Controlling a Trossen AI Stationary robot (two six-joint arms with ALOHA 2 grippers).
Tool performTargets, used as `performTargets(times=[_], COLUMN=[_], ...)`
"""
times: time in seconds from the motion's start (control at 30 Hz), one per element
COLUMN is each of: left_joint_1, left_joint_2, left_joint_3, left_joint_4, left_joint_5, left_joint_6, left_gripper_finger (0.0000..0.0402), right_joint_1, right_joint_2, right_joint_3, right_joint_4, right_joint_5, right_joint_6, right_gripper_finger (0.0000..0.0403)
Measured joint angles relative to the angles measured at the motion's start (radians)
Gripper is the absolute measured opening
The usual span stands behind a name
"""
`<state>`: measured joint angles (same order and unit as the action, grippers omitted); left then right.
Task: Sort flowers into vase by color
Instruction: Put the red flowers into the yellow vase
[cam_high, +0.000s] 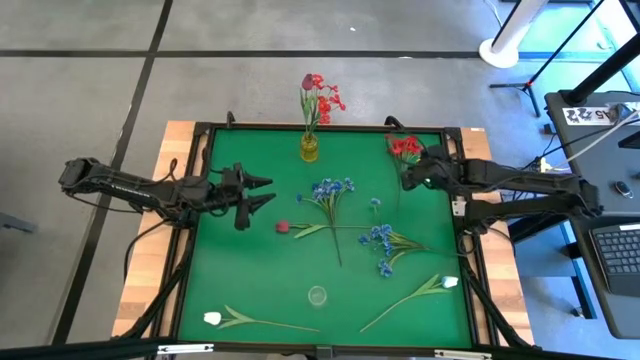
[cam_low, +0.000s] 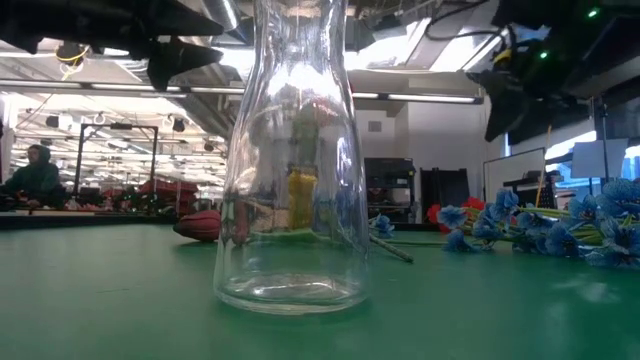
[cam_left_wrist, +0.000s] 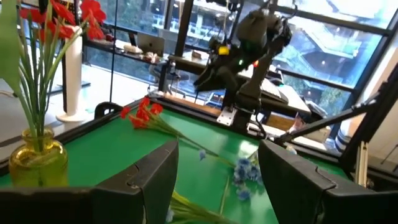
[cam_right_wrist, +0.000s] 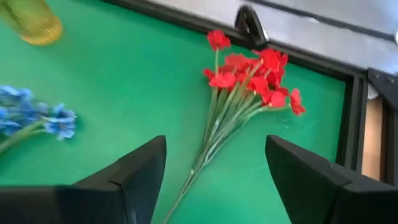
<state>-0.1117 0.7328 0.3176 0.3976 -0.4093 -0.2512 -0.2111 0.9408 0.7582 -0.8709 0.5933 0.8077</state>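
One red spray (cam_right_wrist: 249, 81) lying flat, blossoms toward table's far-right corner, stem nearward.

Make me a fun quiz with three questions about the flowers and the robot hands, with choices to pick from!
1. Where is the yellow vase?
A. far edge of the green mat
B. near edge
C. on the floor

2. How many white tulips lie on the mat?
A. none
B. two
C. five

3. The right hand is
A. shut on a vase
B. open above the red flowers
C. holding a tulip

Answers: 1 A, the high view shows it by the far rim. 2 B, one near left, one near right. 3 B, its fingers stand apart, empty.
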Motion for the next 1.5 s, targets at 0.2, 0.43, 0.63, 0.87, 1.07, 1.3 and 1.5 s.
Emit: performTargets(times=[0.2,0.43,0.63,0.87,1.07,1.3,1.5], left_joint_1=[0.002,0.002,0.001,0.001,0.001,0.001,0.001], left_joint_2=[0.000,0.000,0.000,0.000,0.000,0.000,0.000], left_joint_3=[0.000,0.000,0.000,0.000,0.000,0.000,0.000], left_joint_4=[0.024,0.046,0.009,-0.026,-0.026,-0.023,-0.023], left_joint_5=[-0.001,-0.001,-0.001,-0.001,-0.001,-0.010,-0.034], left_joint_6=[0.000,0.000,0.001,0.001,0.001,-0.001,-0.009], left_gripper_finger=[0.0217,0.0217,0.0217,0.0217,0.0217,0.0217,0.0217], right_joint_1=[-0.071,-0.147,-0.232,-0.296,-0.294,-0.293,-0.293], right_joint_2=[0.147,0.331,0.429,0.402,0.267,0.204,0.241], right_joint_3=[0.000,0.000,0.000,-0.066,-0.237,-0.361,-0.362], right_joint_4=[0.019,0.199,0.245,0.271,0.453,0.699,0.688], right_joint_5=[-0.057,-0.190,-0.194,-0.186,-0.249,-0.298,-0.216], right_joint_6=[-0.004,-0.083,-0.110,-0.119,-0.087,-0.053,-0.053], right_gripper_finger=[0.0276,0.0276,0.0276,0.0276,0.0276,0.0276,0.0276])
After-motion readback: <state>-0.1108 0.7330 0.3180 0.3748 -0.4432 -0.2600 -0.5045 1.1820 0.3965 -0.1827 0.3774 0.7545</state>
